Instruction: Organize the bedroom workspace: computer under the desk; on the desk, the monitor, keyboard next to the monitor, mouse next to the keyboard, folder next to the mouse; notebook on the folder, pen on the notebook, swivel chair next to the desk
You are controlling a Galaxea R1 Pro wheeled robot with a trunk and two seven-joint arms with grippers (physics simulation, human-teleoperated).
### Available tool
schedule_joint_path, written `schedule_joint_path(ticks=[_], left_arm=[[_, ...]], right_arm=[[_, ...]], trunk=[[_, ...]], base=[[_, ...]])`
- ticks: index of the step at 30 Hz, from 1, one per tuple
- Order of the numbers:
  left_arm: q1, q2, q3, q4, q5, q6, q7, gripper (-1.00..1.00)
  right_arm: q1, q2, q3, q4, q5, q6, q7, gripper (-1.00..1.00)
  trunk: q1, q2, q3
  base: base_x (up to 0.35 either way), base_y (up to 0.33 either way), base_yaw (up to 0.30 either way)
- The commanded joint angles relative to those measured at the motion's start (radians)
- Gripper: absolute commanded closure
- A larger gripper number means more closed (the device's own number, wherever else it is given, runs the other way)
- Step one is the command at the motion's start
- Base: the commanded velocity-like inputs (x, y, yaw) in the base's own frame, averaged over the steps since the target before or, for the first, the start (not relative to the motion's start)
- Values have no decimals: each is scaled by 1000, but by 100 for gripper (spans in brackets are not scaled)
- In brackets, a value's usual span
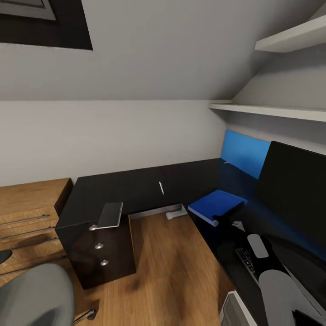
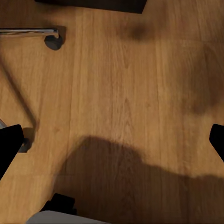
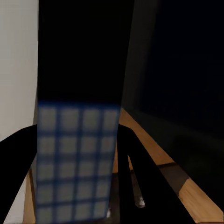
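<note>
The black L-shaped desk (image 1: 136, 188) wraps around the corner. The bright blue folder (image 1: 216, 202) hangs at its inner edge, in front of the monitor (image 1: 294, 194). My right gripper (image 1: 225, 221) (image 3: 77, 135) is shut on the folder's near end, and a blue-grey checked slab fills the gap between its fingers. The keyboard (image 1: 246, 261) lies partly under my right arm. A dark grey notebook (image 1: 110, 214) rests above the drawers, with a thin white pen (image 1: 160, 187) farther back. My left gripper (image 2: 112, 144) is open over bare floor. The mouse is on the desk by the keyboard.
The grey swivel chair (image 1: 31, 294) stands at the near left, its chrome leg and castor (image 2: 52, 41) on the wood floor. The light grey computer (image 1: 232, 312) sits low by the desk's right wing. A light-wood cabinet (image 1: 27, 213) stands left. Shelves (image 1: 271, 111) hang above.
</note>
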State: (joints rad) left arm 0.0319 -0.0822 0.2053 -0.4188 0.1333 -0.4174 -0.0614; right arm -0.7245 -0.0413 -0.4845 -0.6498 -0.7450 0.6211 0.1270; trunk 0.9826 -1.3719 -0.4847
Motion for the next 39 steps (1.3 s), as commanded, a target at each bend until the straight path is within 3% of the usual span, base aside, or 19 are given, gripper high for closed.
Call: schedule_joint_path(ticks=[1, 8, 16, 21, 31, 39], left_arm=[[0, -1, 2, -2, 9, 0, -6, -100], [0, 1, 2, -2, 9, 0, -6, -100], [0, 1, 2, -2, 9, 0, -6, -100], [0, 1, 2, -2, 9, 0, -6, -100], [0, 1, 2, -2, 9, 0, -8, -100], [0, 1, 2, -2, 8, 2, -8, -100]], right_arm=[[-12, 1, -5, 19, 2, 3, 4, 100], [-34, 2, -6, 56, 1, -53, 3, 100], [-34, 3, -11, 56, -2, -58, 4, 100], [-34, 3, -15, 58, -3, -53, 8, 100], [-33, 0, -20, 59, -1, -49, 13, 100], [-32, -3, -20, 55, -2, 18, 17, 100]], trunk=[[4, -8, -4], [31, -57, -26], [31, -57, -26], [50, -92, -42], [50, -92, -42], [50, -92, -42]], base=[[0, 0, 0], [0, 0, 0], [0, 0, 0], [0, 0, 0], [0, 0, 0], [0, 0, 0]])
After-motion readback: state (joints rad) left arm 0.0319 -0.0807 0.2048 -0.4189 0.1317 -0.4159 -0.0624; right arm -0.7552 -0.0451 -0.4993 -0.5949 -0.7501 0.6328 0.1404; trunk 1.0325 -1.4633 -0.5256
